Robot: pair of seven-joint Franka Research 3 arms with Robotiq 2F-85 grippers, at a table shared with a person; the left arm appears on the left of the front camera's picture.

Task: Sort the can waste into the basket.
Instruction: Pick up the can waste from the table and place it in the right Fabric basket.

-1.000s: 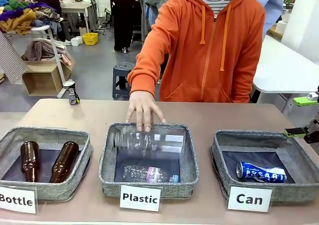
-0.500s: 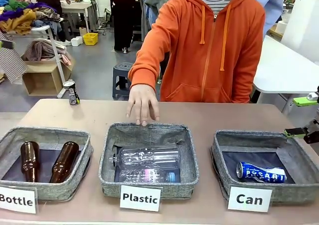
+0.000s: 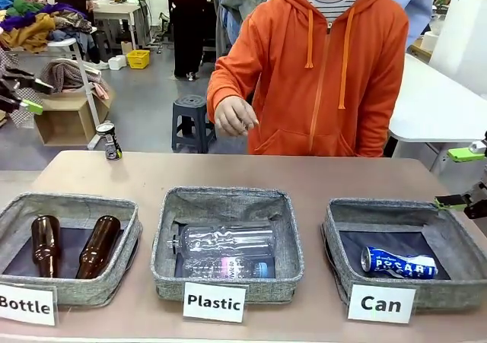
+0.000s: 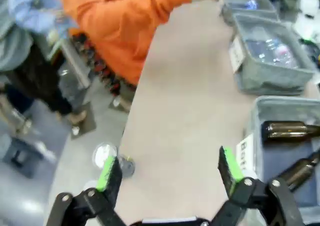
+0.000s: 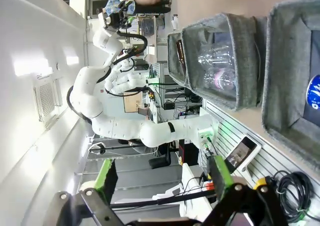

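A black Pepsi can [image 3: 112, 141] stands upright at the table's far left corner; the left wrist view shows its silver top [image 4: 105, 155] just beyond one green finger. My left gripper [image 3: 27, 93] hangs open off the table's left edge, above and left of that can, its jaws [image 4: 167, 168] wide with nothing between them. A crushed blue Pocari can [image 3: 398, 263] lies in the grey basket [image 3: 333, 229] signed "Can". My right gripper [image 3: 458, 178] stands open and empty at the right edge, just above that basket's [image 5: 287, 60] far right rim.
The middle basket [image 3: 163, 236] signed "Plastic" holds two clear bottles, and the left basket [image 3: 9, 214] signed "Bottle" holds two brown glass bottles. A person in an orange hoodie stands at the far side with one hand [image 3: 234, 116] held at the belly.
The person's hand let a clear bottle drop into the Plastic basket and drew back to the belly. My left gripper came into view at the left edge.
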